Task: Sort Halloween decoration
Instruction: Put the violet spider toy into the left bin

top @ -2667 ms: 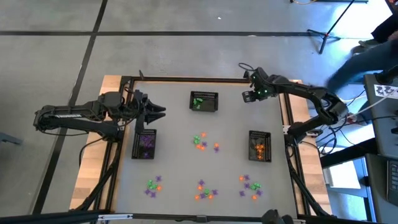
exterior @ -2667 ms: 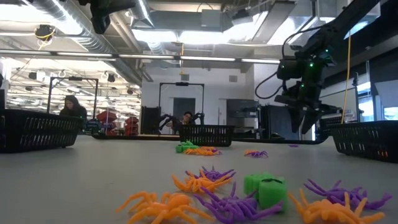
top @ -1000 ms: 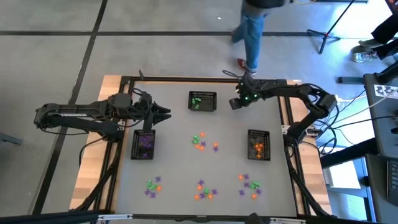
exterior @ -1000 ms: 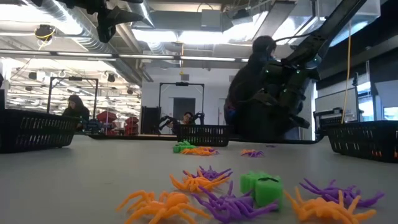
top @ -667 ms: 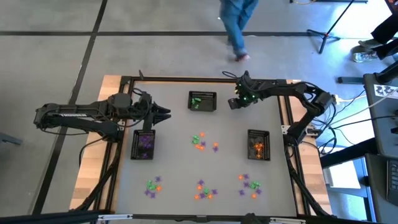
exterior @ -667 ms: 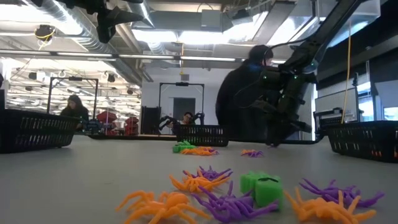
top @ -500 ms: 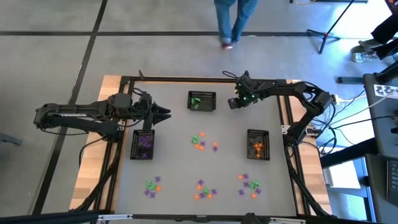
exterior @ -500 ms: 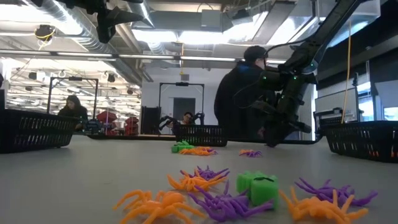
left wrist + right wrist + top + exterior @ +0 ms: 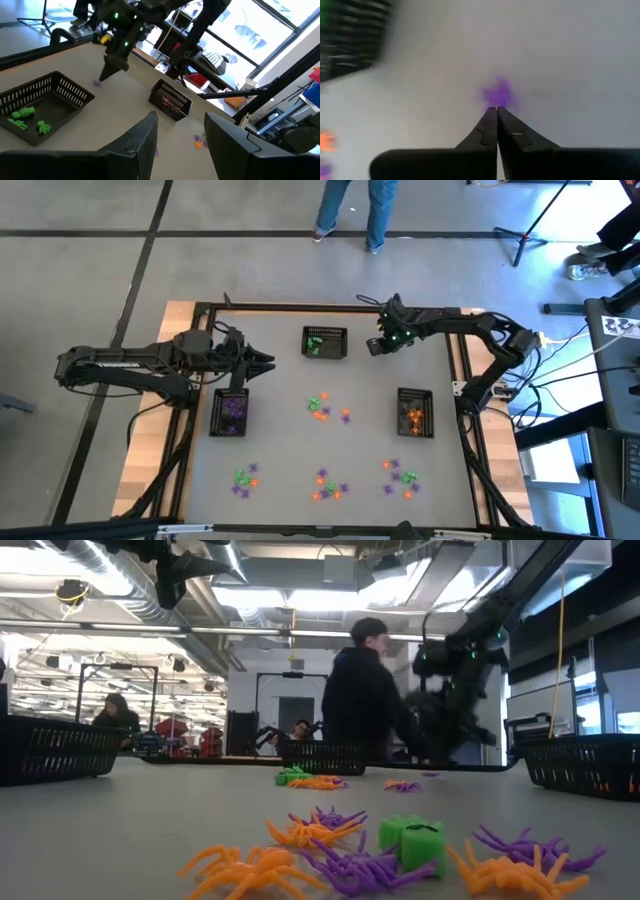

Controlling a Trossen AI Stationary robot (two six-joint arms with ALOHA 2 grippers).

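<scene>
Right gripper (image 9: 371, 348): I am seeing it sitting at the far side of the table (image 9: 280, 430), just right of the basket of green pieces (image 9: 327, 343). Its fingers (image 9: 489, 125) are pressed together tip to tip. A small purple trinket (image 9: 498, 93) is lying just past the tips; I cannot tell whether the tips are pinching it or only touching it.

Left gripper (image 9: 262, 362): I am seeing it hanging above the table's left side, near the far end of the basket of purple pieces (image 9: 233, 412). Its fingers (image 9: 145, 137) are standing apart and holding nothing.

Trinkets on the table: small purple, green and orange plastic pieces are lying loose in four clusters. One cluster (image 9: 327, 407) is sitting mid-table between the baskets. Three more are lying along the near edge: at the left (image 9: 245, 476), in the middle (image 9: 329, 485) and at the right (image 9: 400, 477). From table height the closest ones are showing as leggy orange spiders (image 9: 245, 870) and purple spiders (image 9: 365, 866), with a blocky green piece (image 9: 413, 840) among them.

Sorted so far: the third basket (image 9: 416, 414), on the right, is holding orange pieces.

Room: a person (image 9: 358, 700) is passing behind the table's far edge.
</scene>
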